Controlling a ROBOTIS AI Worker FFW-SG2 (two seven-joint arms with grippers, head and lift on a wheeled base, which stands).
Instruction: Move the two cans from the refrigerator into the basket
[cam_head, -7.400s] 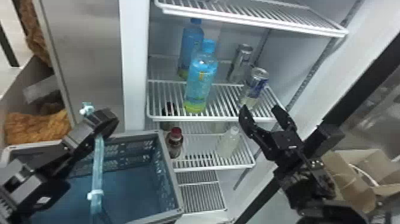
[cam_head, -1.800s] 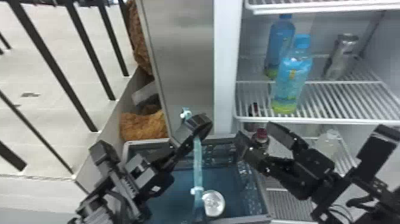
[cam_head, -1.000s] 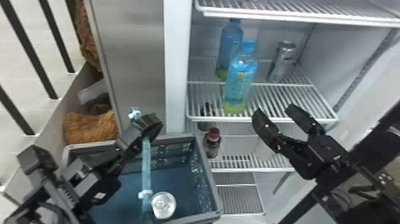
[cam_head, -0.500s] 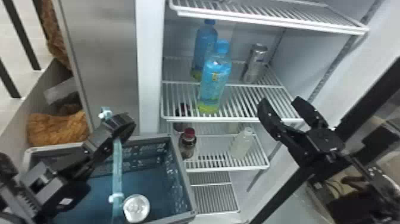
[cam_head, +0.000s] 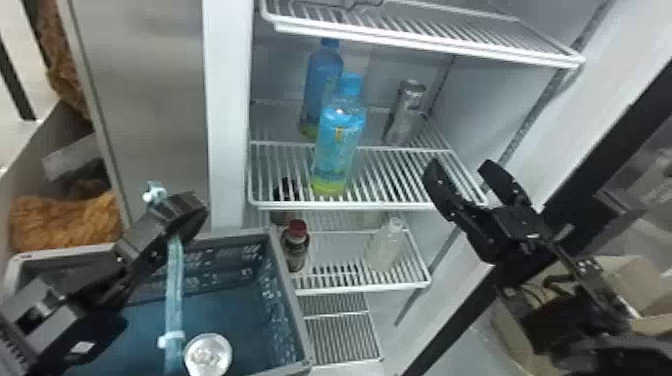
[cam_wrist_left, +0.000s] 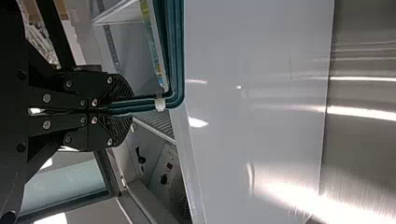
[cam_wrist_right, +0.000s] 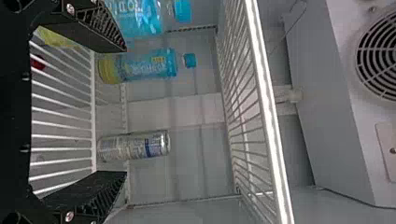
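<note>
with one can (cam_head: 207, 355) in the basket (cam_head: 293, 300), the right gripper (cam_head: 461, 166) had swung back toward the shelf (cam_head: 280, 204), fingers apart, leaving the other can (cam_head: 404, 112) standing there to fetch, while the left gripper (cam_wrist_left: 120, 112) clamped the strap (cam_head: 175, 280).

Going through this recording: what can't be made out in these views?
- Blue-grey plastic basket: near side, cut off by the head view's bottom edge.
- Round silver can inside: side mostly hidden by its end, head view.
- Standing silver can: fine print too small, right wrist view.
- Dark bottle behind the red-capped bottle: top partly hidden by shelf wires, head view.
</note>
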